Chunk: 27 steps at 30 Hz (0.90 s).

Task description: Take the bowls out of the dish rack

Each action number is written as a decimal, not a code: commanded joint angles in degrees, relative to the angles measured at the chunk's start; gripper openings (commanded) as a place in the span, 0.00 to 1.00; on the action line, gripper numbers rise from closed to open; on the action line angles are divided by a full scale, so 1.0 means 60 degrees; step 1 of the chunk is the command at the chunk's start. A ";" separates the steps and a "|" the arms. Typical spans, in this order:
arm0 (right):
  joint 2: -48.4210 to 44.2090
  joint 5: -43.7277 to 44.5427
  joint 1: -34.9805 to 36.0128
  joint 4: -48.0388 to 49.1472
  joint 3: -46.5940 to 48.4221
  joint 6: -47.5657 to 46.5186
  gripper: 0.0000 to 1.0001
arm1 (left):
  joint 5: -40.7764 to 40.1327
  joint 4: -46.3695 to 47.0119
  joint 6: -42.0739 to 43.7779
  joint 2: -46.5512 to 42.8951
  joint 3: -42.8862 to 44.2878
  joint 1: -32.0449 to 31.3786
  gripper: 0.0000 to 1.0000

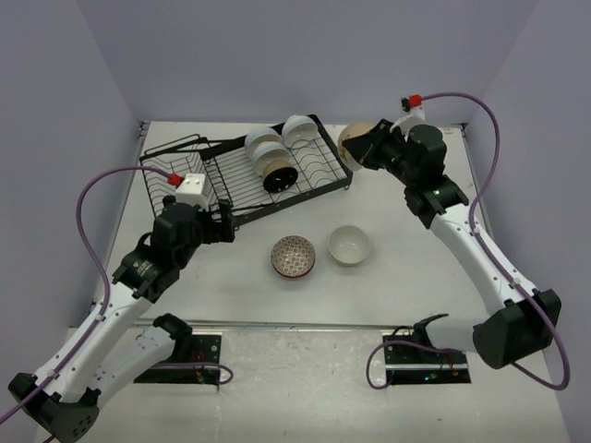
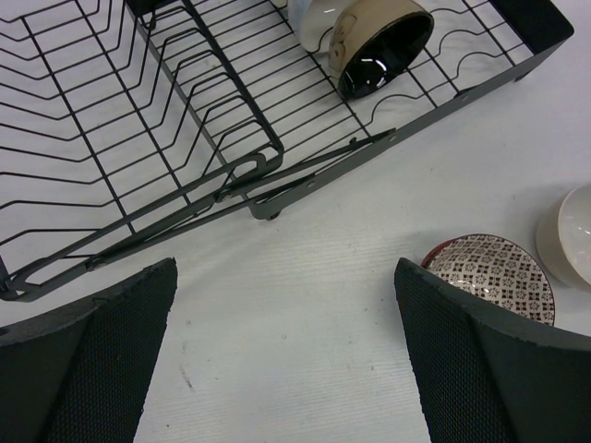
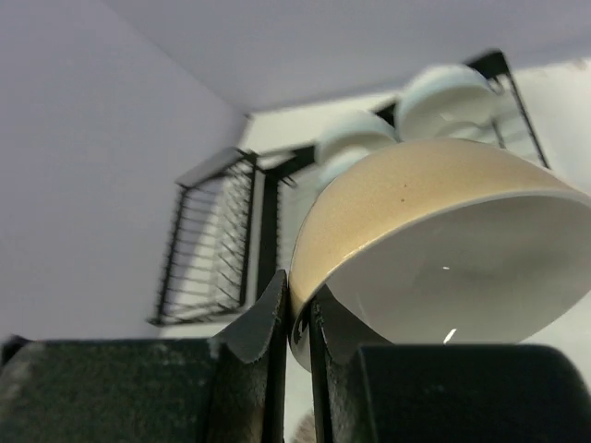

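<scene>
**Right Gripper Pinching Tan Bowl**

The right gripper (image 3: 297,309) is pressed onto the rim of the tan bowl (image 3: 416,212), at upper right of the top view beside the rack (image 1: 319,166). The left gripper (image 2: 284,275) is spread wide at centre left. The racked bowls (image 1: 297,129) are at upper centre. The patterned bowl (image 1: 293,256) and the white bowl (image 1: 350,245) sit on the table (image 1: 416,277) at centre.

Seven bowls (image 1: 350,245) and one dish rack (image 1: 240,180) are visible.

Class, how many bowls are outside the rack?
3: a patterned bowl and a white bowl side by side on the table, a tan bowl in the right gripper beside the rack. None looks hidden.
</scene>
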 commanded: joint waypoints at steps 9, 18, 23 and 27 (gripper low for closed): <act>0.1595 0.4342 0.2687 -1.1331 0.4098 -0.3769 0.00 | 0.0100 0.0368 0.0242 -0.0029 -0.0011 0.0188 1.00; 0.3924 0.4986 0.3698 -1.3165 0.5622 -0.3946 0.00 | 0.0305 0.0441 0.0227 -0.0191 -0.0085 0.0188 1.00; 0.4936 0.5221 0.4166 -1.3400 0.5887 -0.3946 0.00 | 0.0407 0.0427 0.0242 -0.0220 -0.0085 0.0188 1.00; 0.5537 0.5280 0.4241 -1.3415 0.5815 -0.4019 0.00 | 0.0422 0.0456 0.0242 -0.0337 -0.0129 0.0188 1.00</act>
